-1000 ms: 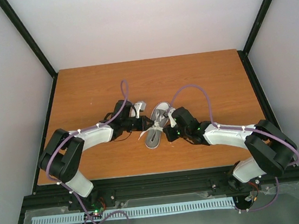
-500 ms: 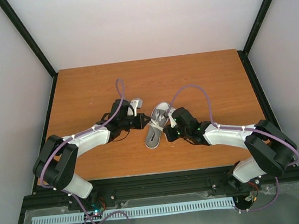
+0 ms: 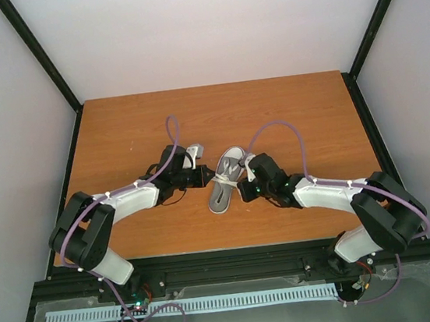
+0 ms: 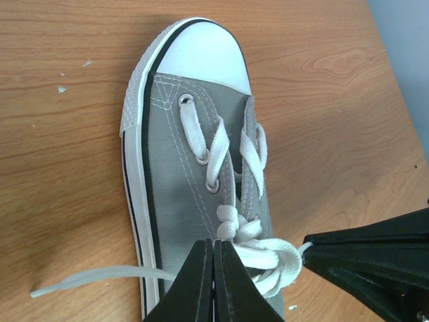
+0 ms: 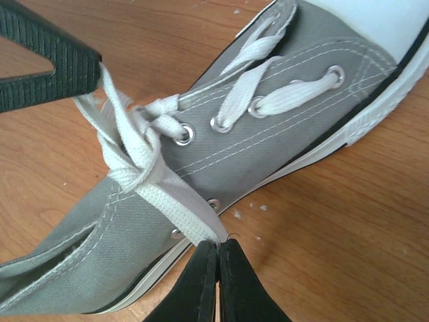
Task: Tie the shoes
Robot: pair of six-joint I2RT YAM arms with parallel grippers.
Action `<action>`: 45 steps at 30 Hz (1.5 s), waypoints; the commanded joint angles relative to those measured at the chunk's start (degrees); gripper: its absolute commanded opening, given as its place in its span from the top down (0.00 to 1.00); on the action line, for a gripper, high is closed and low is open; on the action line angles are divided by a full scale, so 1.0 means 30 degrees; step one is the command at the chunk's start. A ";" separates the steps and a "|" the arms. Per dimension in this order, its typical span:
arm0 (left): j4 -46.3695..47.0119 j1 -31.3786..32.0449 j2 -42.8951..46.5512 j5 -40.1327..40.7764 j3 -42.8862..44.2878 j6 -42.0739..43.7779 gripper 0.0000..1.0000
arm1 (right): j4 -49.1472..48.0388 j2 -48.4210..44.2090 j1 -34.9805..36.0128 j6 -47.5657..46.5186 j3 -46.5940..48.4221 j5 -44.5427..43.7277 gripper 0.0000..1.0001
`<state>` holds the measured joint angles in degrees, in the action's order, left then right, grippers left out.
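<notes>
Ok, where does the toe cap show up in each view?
Top external: toe cap at the far end of the shoe, mid-table.
Left wrist: top centre, whole cap in view.
Right wrist: upper right corner, cut off by the picture's edge.
Shared landmark: the lace knot, between the left claw and the right claw, each shut on a lace.

The left arm and the right arm are built of black joints and white shells; a purple cable is looped along each; black wedge-shaped fingers are fitted.
</notes>
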<state>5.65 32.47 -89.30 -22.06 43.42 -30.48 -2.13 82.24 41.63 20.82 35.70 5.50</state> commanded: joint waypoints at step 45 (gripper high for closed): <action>0.0829 -0.1962 -0.0558 0.0844 -0.0933 -0.0154 0.99 | -0.0164 0.0782 -0.4031 0.1828 0.0278 0.1533 0.97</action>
<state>7.49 27.53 -91.39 -21.19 41.10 -30.65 -3.20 86.59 30.50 25.82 38.09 11.64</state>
